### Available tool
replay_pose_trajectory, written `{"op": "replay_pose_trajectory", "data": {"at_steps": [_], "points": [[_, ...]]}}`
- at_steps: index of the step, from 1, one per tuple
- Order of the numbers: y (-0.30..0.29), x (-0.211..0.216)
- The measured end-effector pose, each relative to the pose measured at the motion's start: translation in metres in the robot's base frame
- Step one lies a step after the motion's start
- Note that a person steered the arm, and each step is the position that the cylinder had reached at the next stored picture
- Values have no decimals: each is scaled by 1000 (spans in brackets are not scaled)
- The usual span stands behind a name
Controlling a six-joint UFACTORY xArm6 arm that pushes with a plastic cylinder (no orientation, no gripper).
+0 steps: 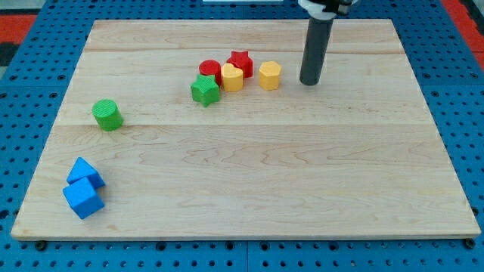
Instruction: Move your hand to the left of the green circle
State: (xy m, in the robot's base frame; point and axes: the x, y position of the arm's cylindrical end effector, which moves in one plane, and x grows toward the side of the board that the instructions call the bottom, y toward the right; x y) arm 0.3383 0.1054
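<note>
The green circle [107, 115] is a short green cylinder at the view's left, standing alone on the wooden board [249, 166]. My tip [309, 81] is at the lower end of the dark rod, near the view's top and right of centre. It is far to the right of the green circle and a short way right of the yellow hexagon [270, 75], apart from it.
A cluster sits left of my tip: a red circle [209, 70], a red star [240, 62], a yellow heart [232, 77] and a green star [205, 90]. Two blue blocks [84, 189] lie at the view's bottom left.
</note>
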Motion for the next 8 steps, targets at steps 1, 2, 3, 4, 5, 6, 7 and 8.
{"op": "replay_pose_trajectory", "data": {"at_steps": [1, 2, 3, 4, 5, 6, 7, 8], "points": [[-25, -11], [-60, 10], [-68, 21], [-54, 48], [-91, 93], [-185, 127], [-288, 132], [-370, 149]]}}
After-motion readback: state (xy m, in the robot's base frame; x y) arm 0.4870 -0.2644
